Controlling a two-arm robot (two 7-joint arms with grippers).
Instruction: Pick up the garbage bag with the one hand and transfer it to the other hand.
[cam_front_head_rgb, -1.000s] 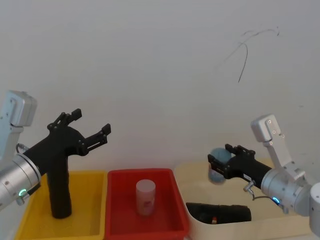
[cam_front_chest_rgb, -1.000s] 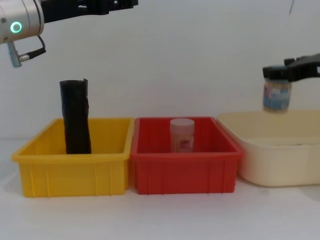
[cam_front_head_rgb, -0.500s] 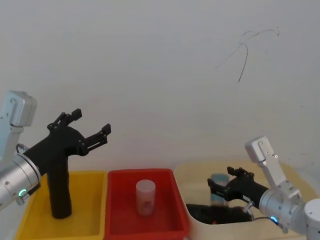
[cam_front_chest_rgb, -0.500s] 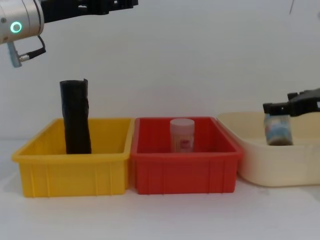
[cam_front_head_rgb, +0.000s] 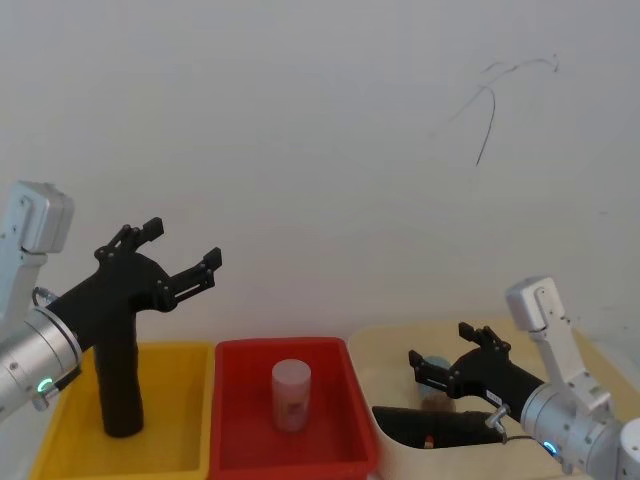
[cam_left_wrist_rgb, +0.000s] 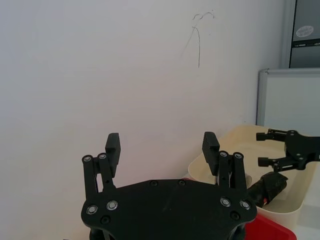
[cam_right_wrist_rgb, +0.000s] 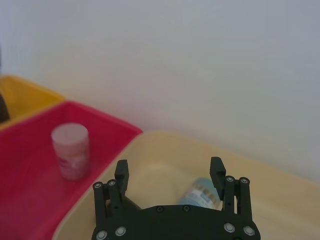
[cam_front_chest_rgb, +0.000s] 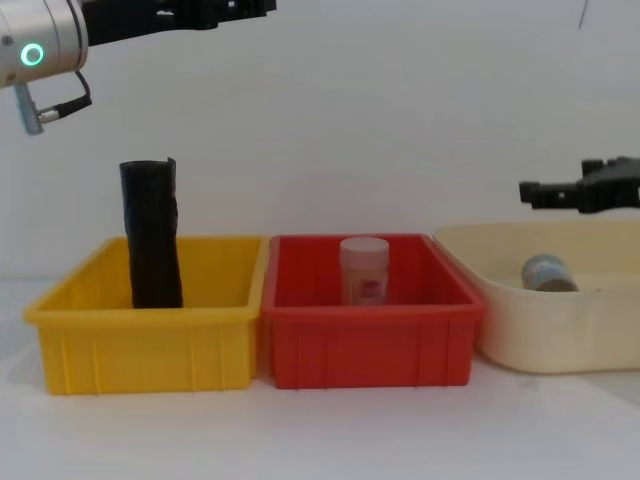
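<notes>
Seen from the head camera, the left gripper (cam_front_head_rgb: 182, 255) hangs high above the yellow bin (cam_front_head_rgb: 60, 440) with its fingers spread and nothing between them. A plain black roll (cam_front_head_rgb: 120, 385) stands upright in that bin. A pale jar (cam_front_head_rgb: 291, 392) sits in the red bin (cam_front_head_rgb: 235, 400). On the right, the garbage bag (cam_front_head_rgb: 440, 425) lies on its side in the cream tub (cam_front_head_rgb: 385, 365), a speck of red label showing, and the right gripper (cam_front_head_rgb: 448, 352) hovers just above it, fingers apart and empty.

Over the left wrist, that gripper's fingers (cam_left_wrist_rgb: 112, 150) stand wide, with the bag (cam_left_wrist_rgb: 267, 186) lying far off in the tub (cam_left_wrist_rgb: 220, 162) beneath the other gripper (cam_left_wrist_rgb: 267, 148).

Over the right wrist, the right gripper's fingers (cam_right_wrist_rgb: 121, 172) stand wide over the tub (cam_right_wrist_rgb: 150, 155), and a small blue-capped jar (cam_right_wrist_rgb: 202, 192) lies between and beyond them.

From the chest camera, the blue-capped jar (cam_front_chest_rgb: 545, 272) rests tipped inside the tub (cam_front_chest_rgb: 540, 330), while the right gripper (cam_front_chest_rgb: 537, 190) hangs above it, apart from it.
</notes>
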